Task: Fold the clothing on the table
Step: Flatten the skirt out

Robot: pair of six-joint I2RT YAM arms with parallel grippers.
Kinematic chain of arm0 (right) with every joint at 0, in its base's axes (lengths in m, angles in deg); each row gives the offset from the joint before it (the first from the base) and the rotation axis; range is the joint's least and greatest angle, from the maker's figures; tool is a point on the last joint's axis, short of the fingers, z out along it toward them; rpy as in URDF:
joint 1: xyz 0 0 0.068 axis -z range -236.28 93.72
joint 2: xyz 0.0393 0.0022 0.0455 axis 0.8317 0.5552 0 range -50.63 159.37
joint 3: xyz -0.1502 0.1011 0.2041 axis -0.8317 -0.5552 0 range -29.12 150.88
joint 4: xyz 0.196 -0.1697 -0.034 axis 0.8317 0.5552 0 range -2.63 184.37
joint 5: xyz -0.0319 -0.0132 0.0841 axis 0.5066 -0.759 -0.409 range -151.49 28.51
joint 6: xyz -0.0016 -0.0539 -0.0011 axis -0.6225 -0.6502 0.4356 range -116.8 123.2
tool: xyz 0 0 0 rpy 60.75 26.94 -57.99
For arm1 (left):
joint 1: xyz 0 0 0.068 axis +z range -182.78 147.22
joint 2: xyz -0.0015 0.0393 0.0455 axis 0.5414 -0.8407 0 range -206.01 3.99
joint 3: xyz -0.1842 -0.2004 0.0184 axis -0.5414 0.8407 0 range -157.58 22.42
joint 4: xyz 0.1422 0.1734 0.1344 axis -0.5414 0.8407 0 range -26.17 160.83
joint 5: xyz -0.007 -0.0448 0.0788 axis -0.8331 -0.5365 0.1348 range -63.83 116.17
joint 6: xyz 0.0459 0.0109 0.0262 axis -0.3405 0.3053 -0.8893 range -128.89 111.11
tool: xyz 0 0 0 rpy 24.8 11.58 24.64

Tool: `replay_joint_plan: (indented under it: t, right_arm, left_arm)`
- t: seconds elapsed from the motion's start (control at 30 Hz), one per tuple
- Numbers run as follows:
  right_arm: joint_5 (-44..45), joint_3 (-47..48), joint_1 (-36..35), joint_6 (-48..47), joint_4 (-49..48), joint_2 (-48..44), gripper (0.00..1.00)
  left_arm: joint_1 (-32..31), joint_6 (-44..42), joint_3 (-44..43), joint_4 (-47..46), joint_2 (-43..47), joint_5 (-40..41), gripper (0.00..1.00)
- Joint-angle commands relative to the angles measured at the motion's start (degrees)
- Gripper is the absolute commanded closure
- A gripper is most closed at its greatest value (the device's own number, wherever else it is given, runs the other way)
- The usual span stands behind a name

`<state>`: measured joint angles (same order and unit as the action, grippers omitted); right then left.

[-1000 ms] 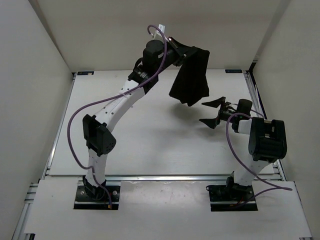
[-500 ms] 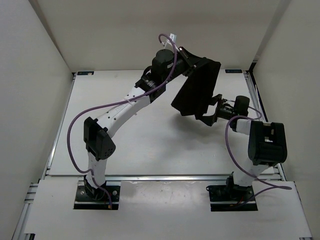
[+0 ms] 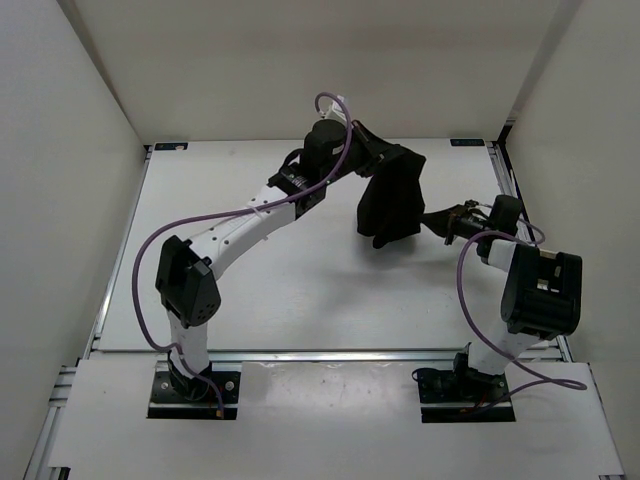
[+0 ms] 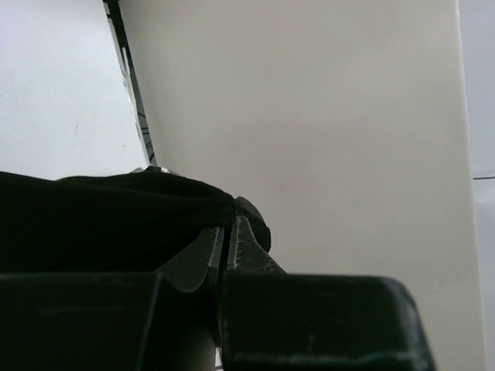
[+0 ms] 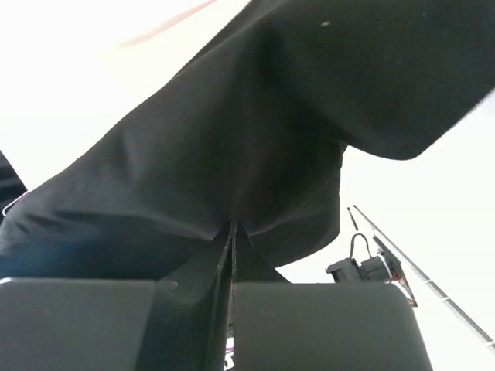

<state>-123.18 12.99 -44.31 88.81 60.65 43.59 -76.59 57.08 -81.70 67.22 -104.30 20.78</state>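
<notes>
Clothing (image 3: 390, 200) hangs clear of the tabletop (image 3: 250, 290), upper centre-right of the top view, bunched into a dark vertical drape.

Left tool (image 3: 378, 148): pressed together on the upper edge of the clothing, as it was a second ago. Left wrist view confirms this, with fabric (image 4: 100, 224) pinched right at the tips (image 4: 230, 226).

Right tool (image 3: 432, 220): this is the change. A second ago it stood spread wide, lower right of the drape and apart from it. Half a second ago it was at the fabric's edge. Now the jaws are pressed together on the drape's lower right edge. In the right wrist view, cloth (image 5: 255, 139) fans out from the closed tips (image 5: 232, 232), so I read it as a pinch on the clothing.

Meaning: the clothing now looks held at two points, top and lower side. Judgement: the arms could next spread it flat and lay it down. No fold made yet. The depth of the right pinch can't be told, so a slip when tension comes on is possible.
</notes>
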Motion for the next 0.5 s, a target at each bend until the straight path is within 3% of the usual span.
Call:
replay_joint_plan:
  t: [0.0, 0.2, 0.23, 0.27, 0.33, 0.47]
  right_arm:
    - [-2.11, 2.36, 1.04, -2.89, 0.88, -2.37, 1.0]
    - [-5.62, 3.77, 1.22, -3.95, 0.53, -1.67, 1.0]
    - [-6.5, 3.6, 0.35, -3.17, -0.69, -1.4, 0.63]
    - [-7.47, 2.99, -0.71, -2.03, -2.01, -1.49, 0.05]
    - [-7.48, 1.93, -2.38, -0.27, -3.86, -1.84, 0.0]
    - [-6.07, 1.84, -6.24, 1.58, -6.85, -1.84, 0.01]
  left_arm:
    - [0.57, 0.03, 1.1, -2.78, 7.12, 0.38, 1.0]
    - [1.54, -0.06, 4.62, -5.24, 9.06, 1.77, 1.0]
    - [1.45, -0.14, 4.45, -5.33, 9.24, 2.48, 1.0]
    - [1.36, -0.58, 4.27, -5.16, 8.98, 2.4, 1.0]
    - [1.1, -1.19, 2.61, -4.9, 8.02, 3.54, 1.0]
    - [0.66, -1.2, -2.83, -3.49, 5.12, 3.72, 1.0]
